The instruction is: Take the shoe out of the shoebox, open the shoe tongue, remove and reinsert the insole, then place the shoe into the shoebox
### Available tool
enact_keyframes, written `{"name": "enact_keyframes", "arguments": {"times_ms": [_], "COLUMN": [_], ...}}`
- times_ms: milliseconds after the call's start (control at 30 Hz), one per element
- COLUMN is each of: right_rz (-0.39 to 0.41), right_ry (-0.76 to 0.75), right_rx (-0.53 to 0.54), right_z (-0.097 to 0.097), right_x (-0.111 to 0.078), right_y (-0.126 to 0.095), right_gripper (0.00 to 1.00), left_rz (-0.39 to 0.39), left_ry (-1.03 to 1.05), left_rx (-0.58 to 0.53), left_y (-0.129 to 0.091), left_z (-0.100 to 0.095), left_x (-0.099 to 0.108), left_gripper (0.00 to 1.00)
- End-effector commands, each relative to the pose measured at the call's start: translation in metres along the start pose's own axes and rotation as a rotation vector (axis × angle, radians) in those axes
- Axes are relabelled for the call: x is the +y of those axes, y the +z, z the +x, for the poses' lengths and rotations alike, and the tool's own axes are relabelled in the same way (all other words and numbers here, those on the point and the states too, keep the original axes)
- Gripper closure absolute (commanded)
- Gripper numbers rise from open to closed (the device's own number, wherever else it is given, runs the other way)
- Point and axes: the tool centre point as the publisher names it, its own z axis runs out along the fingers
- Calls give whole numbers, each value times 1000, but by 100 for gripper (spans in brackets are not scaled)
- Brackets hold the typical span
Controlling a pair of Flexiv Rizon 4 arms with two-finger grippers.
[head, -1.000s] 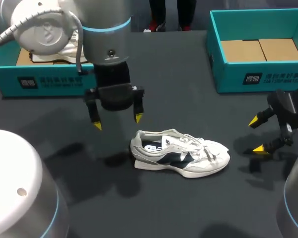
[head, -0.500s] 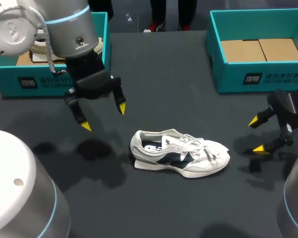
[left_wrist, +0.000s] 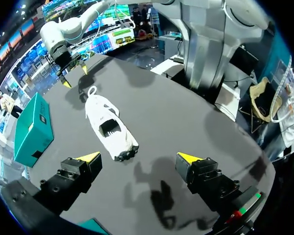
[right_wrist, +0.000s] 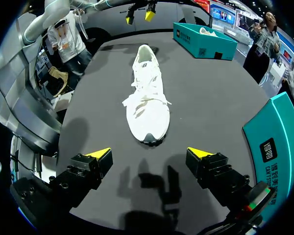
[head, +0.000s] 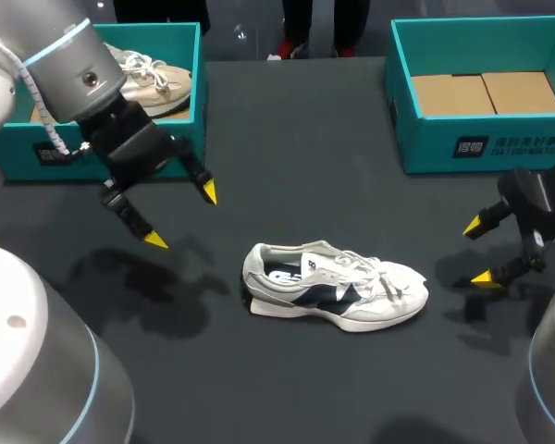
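A white and navy shoe (head: 338, 287) stands upright on its sole in the middle of the dark table, heel to the left. My left gripper (head: 181, 216) hangs open to the left of the heel and apart from it, in front of the left teal shoebox (head: 9, 148). In the left wrist view the shoe (left_wrist: 110, 128) lies ahead of the open, empty gripper (left_wrist: 139, 157). My right gripper (head: 478, 252) stands open just right of the toe and touches nothing. In the right wrist view the shoe (right_wrist: 148, 93) points its toe at the gripper (right_wrist: 149, 153).
The left shoebox holds another pale shoe (head: 153, 69). A second teal shoebox (head: 481, 143) at the back right has only a cardboard bottom. Dark table surface (head: 314, 185) lies between the two boxes.
My left arm has swung away from the shoe's heel, moving left and back toward the left shoebox, with its gripper still open. The right arm and the shoe have not moved.
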Motion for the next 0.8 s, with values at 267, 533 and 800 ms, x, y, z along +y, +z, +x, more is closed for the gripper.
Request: {"name": "enact_keyframes", "arguments": {"times_ms": [267, 533, 800], "right_rz": [1, 1, 1], "right_ry": [0, 0, 0], "right_rx": [-1, -1, -1], "right_z": [1, 1, 1], "right_x": [0, 0, 0], "right_y": [0, 0, 0], "right_gripper": [0, 0, 0], "left_rz": [309, 376, 397], "left_ry": [-297, -384, -396], "left_rx": [-168, -164, -222], "left_y": [21, 24, 40], "left_z": [24, 28, 30], "left_x": [25, 31, 41], "left_gripper": [0, 0, 0]}}
